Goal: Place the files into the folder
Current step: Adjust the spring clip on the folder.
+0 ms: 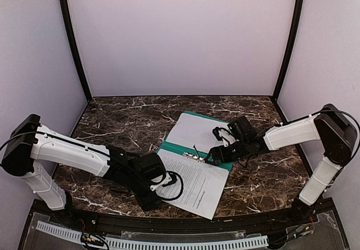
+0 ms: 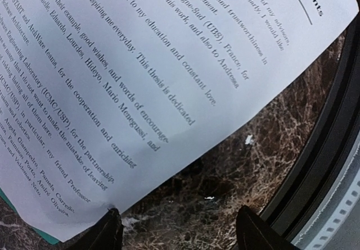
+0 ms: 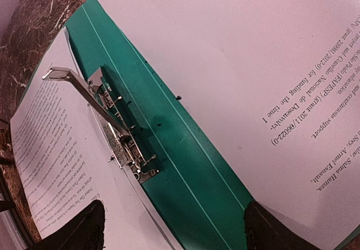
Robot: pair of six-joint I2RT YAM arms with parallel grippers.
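The sheet (image 2: 140, 92) ahead of the left fingers (image 2: 107, 233) overhung the folder (image 3: 180, 149); these and the right fingers (image 3: 84, 227) stood apart, empty; next, likely sliding it under the raised clip (image 3: 121, 135).

Dark marble tabletop (image 1: 118, 121) w/ pale walls (image 1: 180, 36), black corner posts (image 1: 73, 42).

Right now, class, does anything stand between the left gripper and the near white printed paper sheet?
Nothing visible does. The open left gripper sits right at the white printed paper sheet's corner, over bare dark marble tabletop.
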